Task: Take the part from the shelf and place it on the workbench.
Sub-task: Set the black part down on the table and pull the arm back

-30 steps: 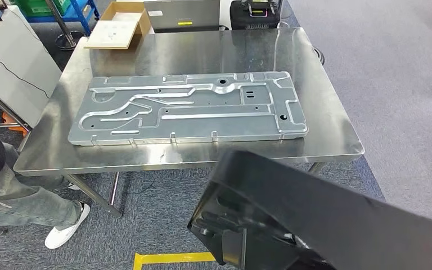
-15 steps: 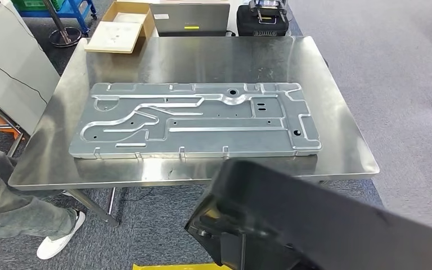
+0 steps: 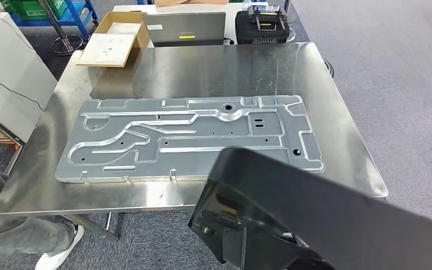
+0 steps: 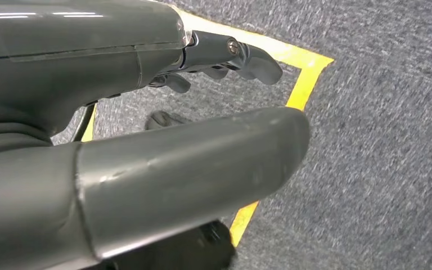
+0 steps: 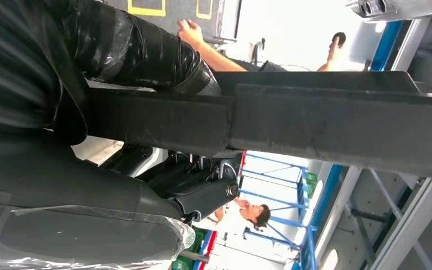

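The part (image 3: 315, 219) is a large black moulded panel, tilted, low at the right in the head view; its upper corner overlaps the front edge of the steel workbench (image 3: 214, 67). In the right wrist view my right hand (image 5: 191, 180) grips the part's black bar (image 5: 326, 124) from beneath, dark fingers curled round it. My left hand (image 4: 146, 129) hangs over grey carpet with its thumb and fingers (image 4: 247, 56) apart, holding nothing.
A long grey stamped metal panel (image 3: 191, 138) covers the workbench's middle. At the back stand a cardboard box (image 3: 112, 39), a grey laptop (image 3: 184, 28) and a black bag (image 3: 261, 25). A person's shoe (image 3: 56, 256) is at the table's left. Yellow tape (image 4: 298, 84) marks the floor.
The camera has moved towards the workbench, which sits lower and larger in the picture. The black part's corner still overlaps the table's front edge. My hold on it is unchanged.
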Motion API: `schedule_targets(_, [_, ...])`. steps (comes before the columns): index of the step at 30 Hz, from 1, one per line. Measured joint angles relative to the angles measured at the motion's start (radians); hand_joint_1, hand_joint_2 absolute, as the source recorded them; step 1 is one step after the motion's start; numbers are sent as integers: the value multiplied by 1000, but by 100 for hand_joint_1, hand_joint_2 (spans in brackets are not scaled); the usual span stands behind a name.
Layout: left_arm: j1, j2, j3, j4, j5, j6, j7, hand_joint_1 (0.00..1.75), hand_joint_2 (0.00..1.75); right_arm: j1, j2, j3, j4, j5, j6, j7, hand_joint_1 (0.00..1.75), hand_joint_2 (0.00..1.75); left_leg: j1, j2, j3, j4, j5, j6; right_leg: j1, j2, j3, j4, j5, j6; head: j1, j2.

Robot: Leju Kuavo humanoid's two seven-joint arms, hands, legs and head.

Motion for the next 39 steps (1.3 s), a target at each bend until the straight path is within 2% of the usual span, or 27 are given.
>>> schedule_targets(1, [1, 0, 0, 0, 0, 0, -1, 0, 0, 1, 0, 0, 0, 9, -7, 0, 175, 175, 1, 0, -10, -23, 19, -1, -1, 1, 13, 0, -9, 2, 0, 0])
schedule_targets(2, [2, 0, 0, 0, 1, 0, -1, 0, 0, 1, 0, 0, 0, 27, -20, -3, 175, 175, 3, 1, -6, -74, 63, -1, -2, 2, 28, 0, -19, 6, 0, 0])
schedule_targets(3, [3, 0, 1, 0, 3, 1, -2, 0, 0, 1, -1, -1, 0, 53, -41, -6, 175, 175, 4, 1, 2, -139, 125, 0, -3, 2, 39, 0, -28, 10, 0, 0])
schedule_targets(4, [4, 0, 3, 0, 4, 1, -3, 0, 0, 0, -5, -3, -1, 78, -69, -8, 175, 175, 3, 2, 7, -194, 171, 1, -4, 3, 48, 2, -36, 15, 0, 0])
schedule_targets(5, [5, 0, 5, 0, 2, -1, -4, 0, 0, -8, -12, -10, 0, 92, -100, -5, 175, 175, 1, 2, 10, -231, 206, 6, -3, 5, 51, 4, -44, 21, 0, 0])
schedule_targets(6, [6, 1, 6, 0, -2, -5, -5, 0, 0, -25, -25, -24, 3, 84, -125, 5, 175, 175, -2, 3, 9, -248, 224, 13, -2, 7, 51, 4, -49, 28, 0, 0])
schedule_targets(9, [1, 2, 5, 0, -24, -19, -4, 0, 0, -149, -80, -121, 48, 12, -144, 77, 175, 175, -3, 5, 9, -254, 230, 34, -3, 10, 48, 7, -59, 47, 0, 0])
schedule_targets(10, [-4, 2, 5, 0, -30, -22, -4, 0, 0, -206, -97, -163, 77, 16, -142, 103, 175, 175, -1, 6, 11, -257, 231, 41, -4, 8, 40, 26, -71, 53, 1, 0])
schedule_targets(11, [-9, 2, 3, 0, -37, -24, -3, 0, 0, -263, -111, -200, 110, 45, -144, 129, 175, 175, 1, 7, 13, -260, 231, 46, -6, 4, 20, 66, -92, 58, 1, 0])
schedule_targets(13, [-15, 4, 0, 0, -50, -29, -1, 0, 0, -372, -133, -248, 191, 167, -164, 177, 175, 175, -1, 6, 14, -260, 228, 54, -7, -2, -55, 198, -146, 66, 1, 0])
schedule_targets(14, [-16, 5, -2, 0, -57, -31, 0, 0, 0, -420, -142, -257, 237, 249, -180, 201, 175, 175, -2, 6, 14, -259, 226, 56, -8, -3, -94, 259, -161, 68, 1, 0])
schedule_targets(15, [-17, 6, -3, 0, -63, -33, 1, 0, 0, -466, -150, -258, 283, 337, -198, 224, 175, 175, -4, 4, 16, -258, 224, 58, -8, -3, -123, 292, -157, 68, 1, 0])
schedule_targets(16, [-18, 7, -4, 0, -68, -35, 1, 0, 0, -510, -157, -251, 328, 425, -218, 245, 175, 175, -5, 3, 19, -258, 221, 58, -8, -3, -133, 287, -130, 66, 1, 0])
schedule_targets(17, [-19, 8, -7, 0, -75, -38, 1, 0, 0, -554, -162, -238, 371, 513, -238, 265, 175, 175, -7, 1, 24, -257, 218, 57, -7, -3, -124, 243, -86, 62, 1, 0])
schedule_targets(19, [-21, 9, -13, 0, -86, -44, 1, 0, 0, -646, -167, -192, 459, 676, -277, 299, 175, 175, -10, -2, 32, -257, 211, 55, -2, -3, -83, 116, 2, 47, 0, 0])
schedule_targets(20, [-24, 9, -17, 0, -91, -47, 1, 0, 0, -693, -167, -161, 503, 744, -294, 315, 175, 175, -12, -3, 33, -258, 209, 52, 2, -3, -67, 69, 25, 39, 0, 0])
schedule_targets(21, [-26, 10, -21, 0, -95, -49, 0, 0, 0, -736, -165, -124, 546, 803, -307, 329, 175, 175, -12, -3, 31, -258, 209, 48, 5, -3, -59, 44, 31, 33, 0, 0])
schedule_targets(24, [-33, 14, -28, 0, -107, -53, 0, 0, 0, -836, -148, -10, 654, 922, -324, 362, 175, 175, -14, -1, 27, -258, 207, 33, 4, -4, -50, 17, 22, 21, 0, 0])
schedule_targets(26, [-36, 17, -31, 0, -112, -56, -2, 0, 0, -884, -124, 61, 713, 963, -328, 379, 175, 175, -14, 0, 5, -209, 178, 22, -3, -7, -37, 2, 23, 14, 0, 0])
schedule_targets(29, [-37, 19, -34, 0, -118, -62, -5, 0, 0, -937, -86, 150, 794, 983, -322, 393, 175, 175, -8, 1, -99, -21, 107, 10, -4, -9, -28, -2, 19, 7, -1, 0])
schedule_targets(30, [-36, 19, -35, 0, -119, -65, -6, 0, 0, -946, -74, 177, 820, 986, -315, 394, 175, 175, -8, 1, -126, 19, 104, 8, -3, -9, -26, -1, 16, 6, -1, 0])
schedule_targets(31, [-36, 19, -36, 0, -120, -68, -8, 0, 0, -953, -64, 202, 846, 988, -305, 393, 175, 175, -7, 1, -136, 21, 122, 7, -3, -9, -23, 0, 13, 7, -1, 0])
schedule_targets(32, [-35, 19, -37, 0, -121, -73, -11, 0, 0, -958, -55, 226, 871, 989, -293, 390, 175, 175, -7, 1, -125, -18, 158, 7, -3, -9, -18, 2, 8, 8, -1, 0])
schedule_targets(33, [-35, 19, -38, 0, -123, -78, -14, 0, 0, -963, -44, 250, 898, 989, -281, 386, 175, 175, -7, 2, -97, -89, 203, 9, -3, -9, -12, 3, 3, 11, -1, 0])
schedule_targets(35, [-35, 20, -40, 0, -126, -88, -19, 0, 0, -973, -22, 289, 952, 989, -270, 377, 175, 175, -9, 1, -39, -213, 256, 14, 1, -10, -7, 8, -8, 18, 0, 0])
schedule_targets(36, [-35, 20, -41, 0, -127, -92, -21, 0, 0, -975, -11, 304, 979, 988, -271, 372, 175, 175, -9, 1, -24, -246, 262, 17, 3, -10, -7, 10, -11, 22, 0, 0])
schedule_targets(39, [-34, 20, -47, 0, -131, -103, -32, 0, 0, -976, 23, 341, 1051, 987, -281, 369, 175, 175, -8, 0, -18, -261, 255, 29, 5, -9, -9, 13, -18, 35, -1, 0])
